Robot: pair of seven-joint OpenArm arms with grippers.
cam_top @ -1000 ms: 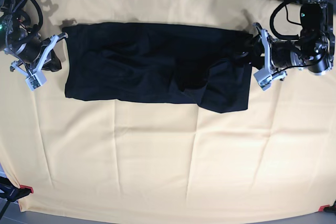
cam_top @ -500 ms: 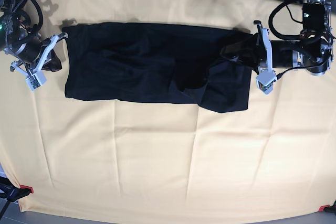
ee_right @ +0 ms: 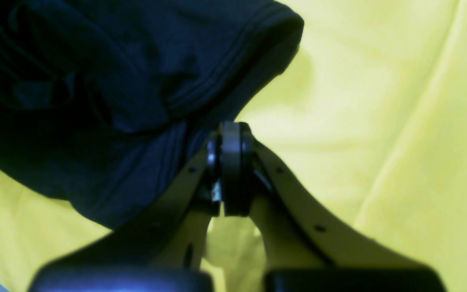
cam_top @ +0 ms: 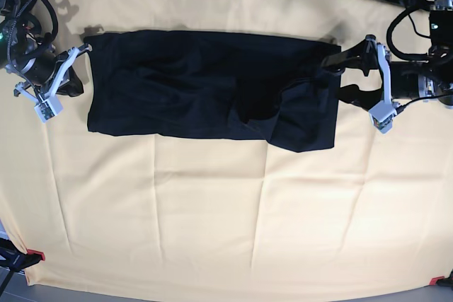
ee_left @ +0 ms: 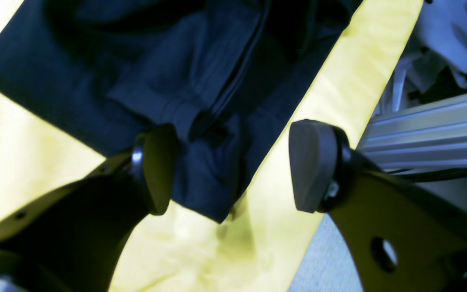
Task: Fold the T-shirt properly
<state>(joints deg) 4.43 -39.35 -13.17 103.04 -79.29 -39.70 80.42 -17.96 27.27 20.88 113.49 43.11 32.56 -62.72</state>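
Left gripper [cam_top: 347, 76] has just let go of the T-shirt [cam_top: 212, 90] edge and backed off; jaws now spread wide, holding nothing. The T-shirt lies as a long band across the far part of the yellow-covered bench [cam_top: 212, 217]. Right gripper [cam_top: 67, 79] jaws clenched at the opposite end; whether cloth is pinched, cannot tell. Near half of the bench offers room for folding.

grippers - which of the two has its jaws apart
The left gripper, on the right side of the base view: its jaws stand wide apart just off the T-shirt edge. The right gripper has its jaws pressed together.
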